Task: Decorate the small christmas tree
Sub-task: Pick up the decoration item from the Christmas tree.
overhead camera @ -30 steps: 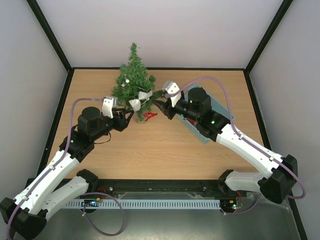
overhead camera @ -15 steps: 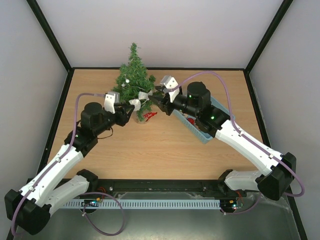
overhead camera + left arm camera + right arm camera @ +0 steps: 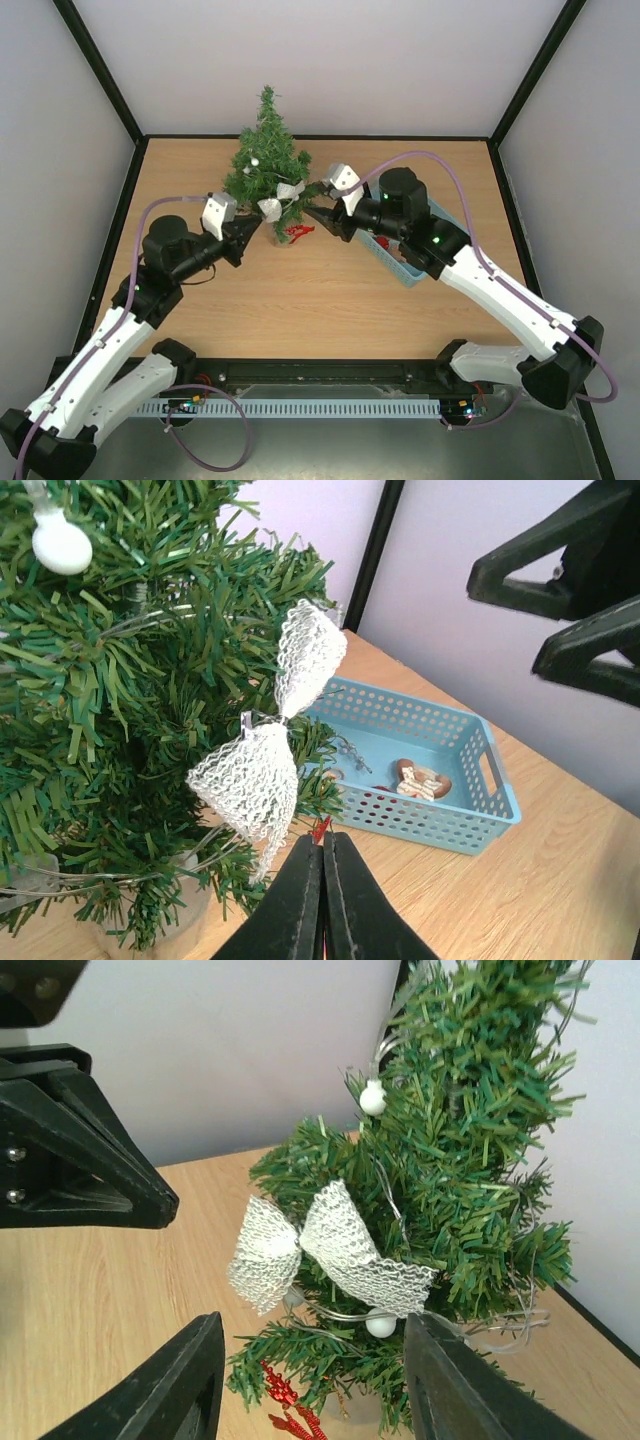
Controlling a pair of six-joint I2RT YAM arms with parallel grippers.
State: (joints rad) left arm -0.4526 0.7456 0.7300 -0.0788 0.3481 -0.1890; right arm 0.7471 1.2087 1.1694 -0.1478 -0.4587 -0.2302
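Small christmas tree (image 3: 268, 160) work is at close quarters. The left gripper (image 3: 322, 850) is pressed fully shut with nothing visibly held, its tip just below the lower lobe of a white mesh bow (image 3: 250, 780) on a low branch. A speck of red shows past the tip, and it is probably the red ornament (image 3: 297, 232) lying on the surface at the foot of the tree.

The right gripper (image 3: 312, 1360) faces the same bow from the right, fingers parted and empty. The red ornament sits just below its line, and white balls (image 3: 373, 1098) and a thin wire run through the branches behind.

The tree stands at the far middle of the surface (image 3: 330, 300). A blue basket (image 3: 440, 825) lies to its right, with at least one more trinket inside.

The bow looks seated, so the red piece seems the likely next job. To do that well, the right gripper should come down beside the foot of the tree – not through the branches – and pinch the ornament near one end. That leaves the other end free to hook on. The closed left gripper could steady the base, since a light tree tips easily when a branch is pushed.
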